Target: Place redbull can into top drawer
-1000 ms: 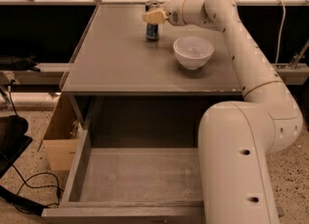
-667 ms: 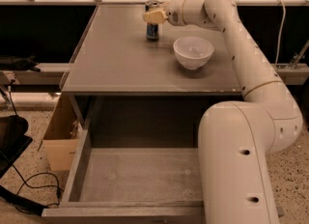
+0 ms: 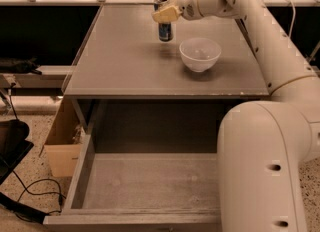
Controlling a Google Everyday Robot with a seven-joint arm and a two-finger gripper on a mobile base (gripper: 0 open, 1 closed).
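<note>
The redbull can (image 3: 165, 30), silver and dark blue, is upright over the far middle of the grey tabletop (image 3: 120, 61). My gripper (image 3: 165, 12) reaches in from the right and is shut on the can's upper part, holding it just above the tabletop. The top drawer (image 3: 150, 183) stands pulled out below the table's front edge, with its grey bottom bare. My arm's large white body (image 3: 260, 166) covers the drawer's right side.
A white bowl (image 3: 200, 53) sits on the tabletop just right of and nearer than the can. A cardboard box (image 3: 62, 148) stands on the floor left of the drawer. Black cables (image 3: 25, 196) lie on the floor at lower left.
The gripper and the can have shifted slightly to the right and up from the tabletop. The bowl and the drawer have not moved.
</note>
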